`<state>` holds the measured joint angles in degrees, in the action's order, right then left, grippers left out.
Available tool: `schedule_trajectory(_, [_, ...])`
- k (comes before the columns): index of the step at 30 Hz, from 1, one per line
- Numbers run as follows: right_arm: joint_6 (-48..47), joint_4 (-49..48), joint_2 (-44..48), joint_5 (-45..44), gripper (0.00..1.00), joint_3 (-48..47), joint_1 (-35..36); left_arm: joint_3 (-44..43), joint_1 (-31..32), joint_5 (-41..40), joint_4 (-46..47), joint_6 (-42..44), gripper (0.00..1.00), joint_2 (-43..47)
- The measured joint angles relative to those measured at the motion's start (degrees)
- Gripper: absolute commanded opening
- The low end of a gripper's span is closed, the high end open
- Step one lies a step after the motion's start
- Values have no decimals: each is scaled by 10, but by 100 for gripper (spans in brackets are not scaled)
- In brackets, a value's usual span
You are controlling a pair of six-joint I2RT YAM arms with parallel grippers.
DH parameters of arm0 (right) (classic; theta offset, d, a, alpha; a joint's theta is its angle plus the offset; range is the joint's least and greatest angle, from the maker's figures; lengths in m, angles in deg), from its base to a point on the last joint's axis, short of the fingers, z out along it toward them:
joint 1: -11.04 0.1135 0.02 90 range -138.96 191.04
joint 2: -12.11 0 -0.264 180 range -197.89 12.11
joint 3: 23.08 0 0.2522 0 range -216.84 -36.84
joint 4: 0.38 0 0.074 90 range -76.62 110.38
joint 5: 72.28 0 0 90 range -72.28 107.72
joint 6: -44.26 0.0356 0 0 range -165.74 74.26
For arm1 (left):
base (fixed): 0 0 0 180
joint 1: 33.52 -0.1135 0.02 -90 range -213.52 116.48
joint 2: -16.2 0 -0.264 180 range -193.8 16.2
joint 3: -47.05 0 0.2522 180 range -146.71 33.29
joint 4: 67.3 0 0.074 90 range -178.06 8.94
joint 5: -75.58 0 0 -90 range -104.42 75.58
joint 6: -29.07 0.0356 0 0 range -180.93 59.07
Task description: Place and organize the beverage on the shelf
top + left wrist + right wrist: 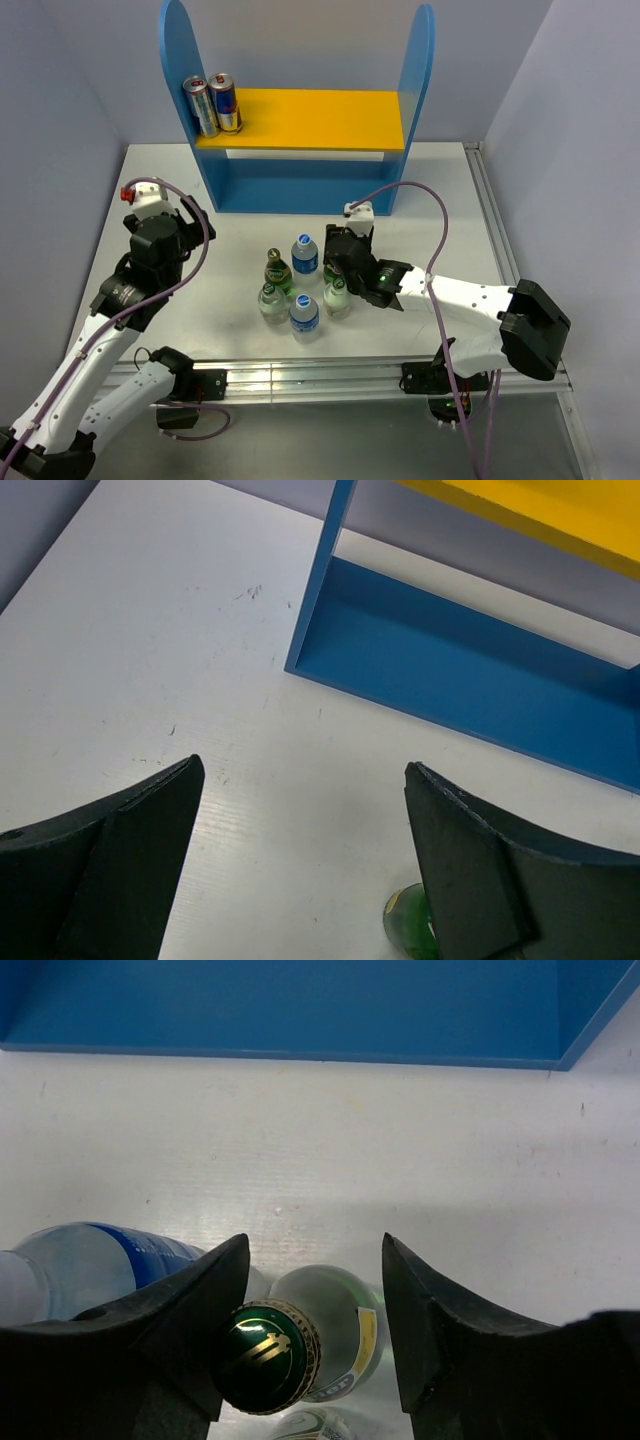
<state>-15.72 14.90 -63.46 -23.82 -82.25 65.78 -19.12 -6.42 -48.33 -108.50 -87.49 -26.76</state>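
left fingers (130, 850) — spread wide, released, over white desk (150, 630) | right fingers (450, 1340) — parted, straddling green-capped, gold-emblem bottle (265, 1355), not clamped

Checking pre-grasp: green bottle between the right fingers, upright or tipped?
Upright: the green bottle shows its cap top to the right wrist camera, standing between the fingers of the right gripper. Its body is hidden below.

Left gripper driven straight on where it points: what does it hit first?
Left gripper would probably meet the shelf unit first, well above the table; depth is unclear.
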Motion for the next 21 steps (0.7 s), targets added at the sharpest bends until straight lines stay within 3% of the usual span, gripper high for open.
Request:
schedule_trajectory(4, [6,2,0,0,50,0,0,0,-5,0,0,2,88,0])
schedule_trajectory(9, [1,5,0,-14,29,0,0,0,-7,0,0,2,88,-1])
schedule_trajectory(13, [4,5,1,-15,2,0,-2,0,-8,0,-1,4,87,-4])
schedule_trajectory(21, [-5,70,0,-17,0,-27,-2,0,-11,0,-1,4,87,-8])
